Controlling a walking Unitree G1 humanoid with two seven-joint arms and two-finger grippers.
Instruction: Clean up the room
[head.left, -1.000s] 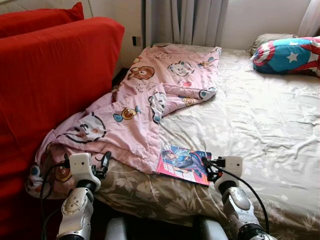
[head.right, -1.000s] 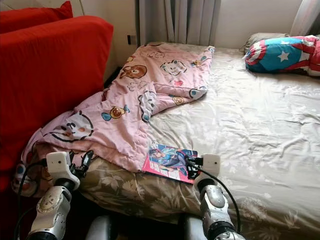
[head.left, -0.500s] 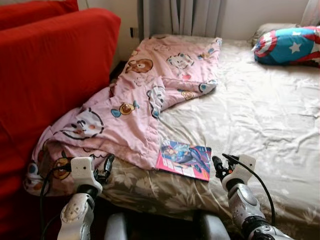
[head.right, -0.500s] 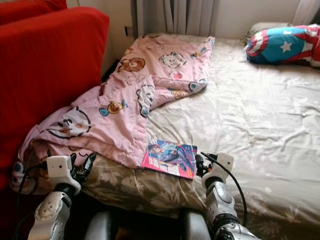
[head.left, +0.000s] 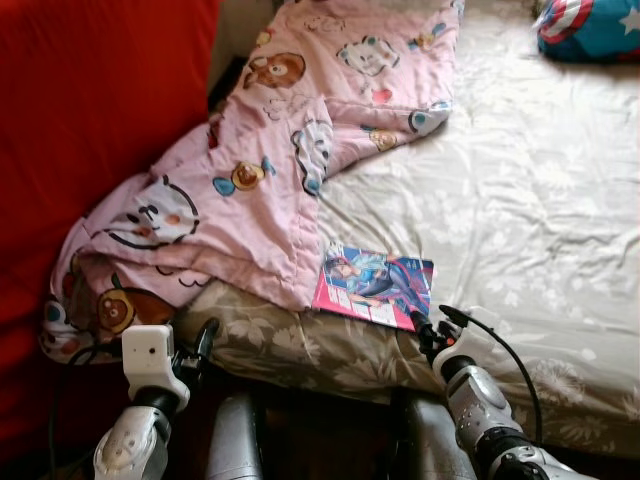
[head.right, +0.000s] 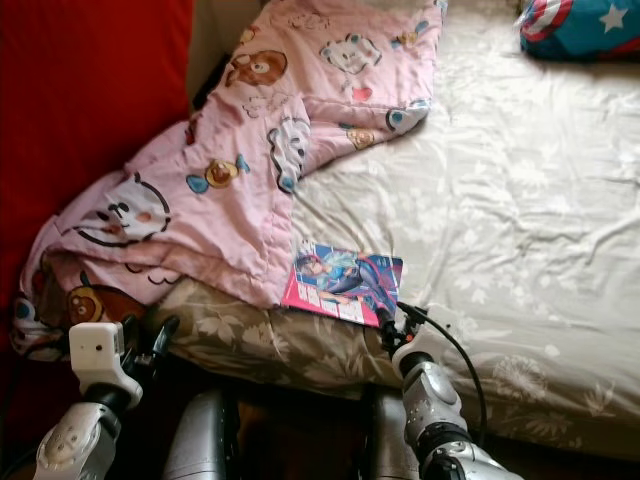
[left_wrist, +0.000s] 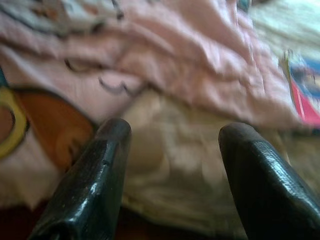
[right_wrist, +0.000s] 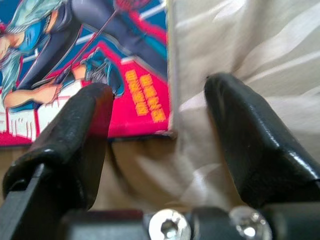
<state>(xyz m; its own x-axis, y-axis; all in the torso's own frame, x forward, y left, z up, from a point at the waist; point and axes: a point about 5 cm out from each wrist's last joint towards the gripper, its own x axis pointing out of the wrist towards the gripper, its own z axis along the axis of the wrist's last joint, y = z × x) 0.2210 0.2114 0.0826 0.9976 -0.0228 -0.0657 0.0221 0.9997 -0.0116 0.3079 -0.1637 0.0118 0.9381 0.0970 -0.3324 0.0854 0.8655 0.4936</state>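
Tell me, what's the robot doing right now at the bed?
Right gripper open at the magazine's corner. Left gripper open, idle near the pink blanket. Nothing blocking.

We see orange lettering on the pink lower band of the comic book (right_wrist: 100, 65) lying on the bed (head.left: 520, 200), but it is too blurred and turned for us to read. On the round pillow (head.left: 590, 25) we make out a white star, with no words on it.
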